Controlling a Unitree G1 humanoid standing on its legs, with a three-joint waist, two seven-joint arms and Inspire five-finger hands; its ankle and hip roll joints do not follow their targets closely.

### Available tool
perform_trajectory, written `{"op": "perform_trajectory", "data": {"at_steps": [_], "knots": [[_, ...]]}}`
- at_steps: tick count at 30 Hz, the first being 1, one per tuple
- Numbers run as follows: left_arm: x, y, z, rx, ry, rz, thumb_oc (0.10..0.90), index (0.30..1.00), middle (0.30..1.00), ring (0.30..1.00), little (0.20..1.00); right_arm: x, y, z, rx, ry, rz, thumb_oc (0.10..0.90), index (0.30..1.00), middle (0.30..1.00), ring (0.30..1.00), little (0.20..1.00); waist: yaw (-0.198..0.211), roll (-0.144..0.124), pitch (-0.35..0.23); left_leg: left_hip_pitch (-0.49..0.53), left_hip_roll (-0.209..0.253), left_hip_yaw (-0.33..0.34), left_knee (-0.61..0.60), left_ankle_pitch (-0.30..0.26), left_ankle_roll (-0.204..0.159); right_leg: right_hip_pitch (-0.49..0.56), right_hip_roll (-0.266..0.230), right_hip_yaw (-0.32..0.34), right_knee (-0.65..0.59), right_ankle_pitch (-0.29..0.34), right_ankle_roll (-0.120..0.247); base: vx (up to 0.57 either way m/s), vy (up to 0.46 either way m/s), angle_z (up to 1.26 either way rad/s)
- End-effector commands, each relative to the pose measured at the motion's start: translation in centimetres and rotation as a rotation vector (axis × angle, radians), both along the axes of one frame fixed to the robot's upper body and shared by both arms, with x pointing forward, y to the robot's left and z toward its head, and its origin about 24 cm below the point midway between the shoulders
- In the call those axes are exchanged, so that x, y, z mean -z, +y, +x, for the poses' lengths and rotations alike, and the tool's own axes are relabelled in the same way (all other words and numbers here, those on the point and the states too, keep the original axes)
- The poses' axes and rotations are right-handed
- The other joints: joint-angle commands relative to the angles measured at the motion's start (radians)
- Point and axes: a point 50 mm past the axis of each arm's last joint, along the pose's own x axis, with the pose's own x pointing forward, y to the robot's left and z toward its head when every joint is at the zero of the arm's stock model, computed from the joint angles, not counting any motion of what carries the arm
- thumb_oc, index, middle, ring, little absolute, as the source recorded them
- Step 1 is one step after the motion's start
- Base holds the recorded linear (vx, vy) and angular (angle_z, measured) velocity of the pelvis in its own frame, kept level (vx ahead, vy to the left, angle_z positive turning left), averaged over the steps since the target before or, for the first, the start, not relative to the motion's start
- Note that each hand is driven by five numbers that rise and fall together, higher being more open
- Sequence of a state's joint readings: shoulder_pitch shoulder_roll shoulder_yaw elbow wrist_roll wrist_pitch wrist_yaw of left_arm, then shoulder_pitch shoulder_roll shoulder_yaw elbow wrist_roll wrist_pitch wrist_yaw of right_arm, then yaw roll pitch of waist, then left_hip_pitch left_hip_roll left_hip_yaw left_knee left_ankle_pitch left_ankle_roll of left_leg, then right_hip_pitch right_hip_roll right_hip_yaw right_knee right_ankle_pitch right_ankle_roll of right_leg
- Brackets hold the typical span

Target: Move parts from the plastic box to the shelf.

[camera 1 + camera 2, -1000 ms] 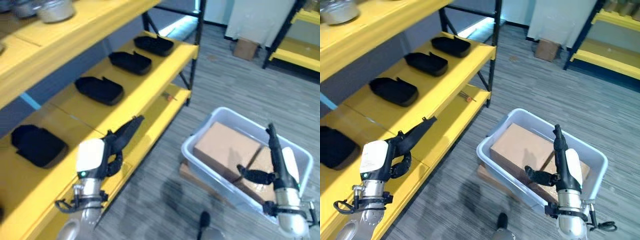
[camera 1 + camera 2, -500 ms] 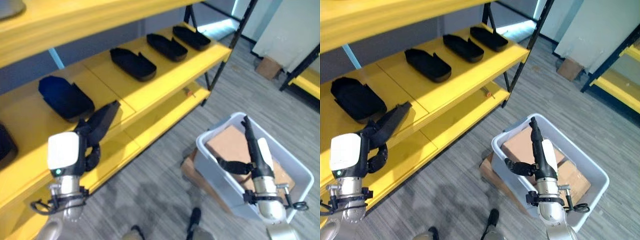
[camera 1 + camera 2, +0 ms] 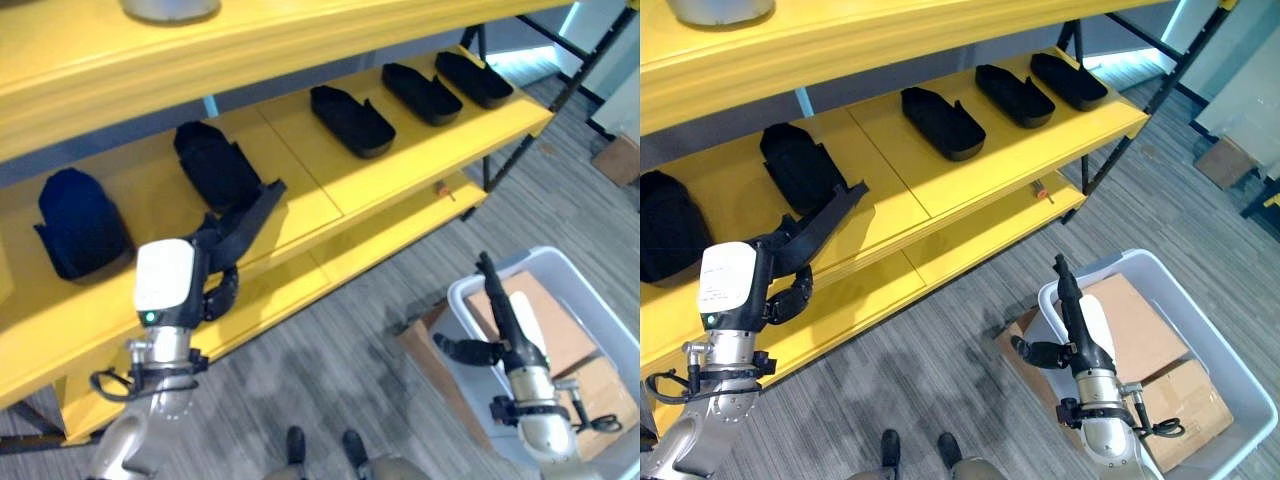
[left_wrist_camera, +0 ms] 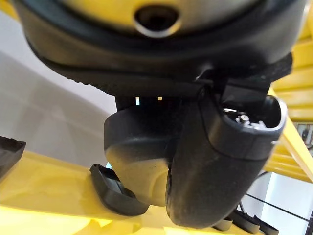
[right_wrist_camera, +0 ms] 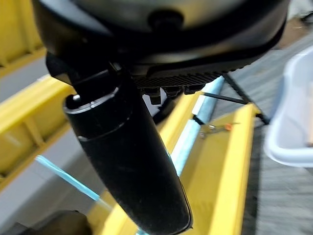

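The whole view has swung towards the yellow metal shelf (image 3: 970,150), so the camera has turned; the arms keep much the same pose as a second ago. That reads as the robot facing the shelf, though only the left robot hand carries a part.

On the left, the left robot hand (image 3: 805,245) hovers before the middle shelf board, fingers straight and together, holding a black moulded part, just in front of the rounded black moulded parts (image 3: 800,165) that already lie in a row along that board. A further black part (image 3: 80,220) lies at the far left. Three shallower black tray-shaped parts (image 3: 350,120) sit further along.

To the right, the right robot hand (image 3: 1072,310) is raised over the near rim of the pale translucent plastic box (image 3: 1220,350) on the floor, fingers straight, thumb spread, empty. Brown cardboard cartons (image 3: 1130,325) fill the box; no loose part is visible there.

The left wrist view adds the near end of a black part (image 4: 115,196) resting on the yellow board past the thumb. The right wrist view adds a small orange-tipped tool (image 5: 215,128) on the lower board.
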State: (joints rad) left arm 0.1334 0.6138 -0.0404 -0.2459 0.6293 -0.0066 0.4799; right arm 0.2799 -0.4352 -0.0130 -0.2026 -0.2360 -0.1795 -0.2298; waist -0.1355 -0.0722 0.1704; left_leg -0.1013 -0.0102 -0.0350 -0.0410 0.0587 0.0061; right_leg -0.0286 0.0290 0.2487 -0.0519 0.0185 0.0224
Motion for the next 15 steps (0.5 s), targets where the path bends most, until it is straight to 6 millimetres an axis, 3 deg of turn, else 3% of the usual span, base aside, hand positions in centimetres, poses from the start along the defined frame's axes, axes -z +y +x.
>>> {"op": "perform_trajectory", "data": {"at_steps": [1, 7, 9, 15], "knots": [[-5.9, -2.8, 0.6, 0.174, -0.323, -0.024, 0.400, 0.300, 0.300, 0.300, 0.300, -4.1, -1.4, -0.8, 0.048, -0.239, -0.077, 0.900, 1.000, 1.000, 1.000, 1.000, -0.058, 0.025, -0.138, 0.048, -0.025, 0.048, -0.022, -0.061, 0.017, -0.030, 0.088, 0.005, 0.071, -0.084, 0.016, -0.02, -0.059, 0.00], [-8.0, -4.4, 0.5, 0.245, -0.442, -0.042, 0.400, 0.300, 0.300, 0.300, 0.300, -4.3, -1.5, -1.6, 0.057, -0.256, -0.100, 0.900, 1.000, 1.000, 1.000, 1.000, -0.085, 0.037, -0.152, 0.061, -0.023, 0.051, -0.025, -0.055, 0.009, -0.012, 0.089, 0.005, 0.048, -0.079, 0.013, -0.01, -0.028, 0.00], [-9.5, -4.9, 0.3, 0.269, -0.532, -0.059, 0.400, 0.300, 0.300, 0.300, 0.300, -4.3, -1.4, -1.7, 0.055, -0.261, -0.112, 0.900, 1.000, 1.000, 1.000, 1.000, -0.094, 0.042, -0.159, 0.065, -0.024, 0.049, -0.026, -0.053, 0.007, -0.004, 0.090, 0.007, 0.037, -0.075, 0.012, -0.03, -0.028, -0.03], [-9.9, -5.0, 0.1, 0.272, -0.561, -0.062, 0.400, 0.300, 0.300, 0.300, 0.300, -4.4, -1.3, -1.7, 0.050, -0.261, -0.114, 0.900, 1.000, 1.000, 1.000, 1.000, -0.096, 0.043, -0.160, 0.067, -0.024, 0.048, -0.025, -0.053, 0.007, 0.001, 0.089, 0.008, 0.034, -0.074, 0.011, 0.00, 0.000, 0.00]]}}
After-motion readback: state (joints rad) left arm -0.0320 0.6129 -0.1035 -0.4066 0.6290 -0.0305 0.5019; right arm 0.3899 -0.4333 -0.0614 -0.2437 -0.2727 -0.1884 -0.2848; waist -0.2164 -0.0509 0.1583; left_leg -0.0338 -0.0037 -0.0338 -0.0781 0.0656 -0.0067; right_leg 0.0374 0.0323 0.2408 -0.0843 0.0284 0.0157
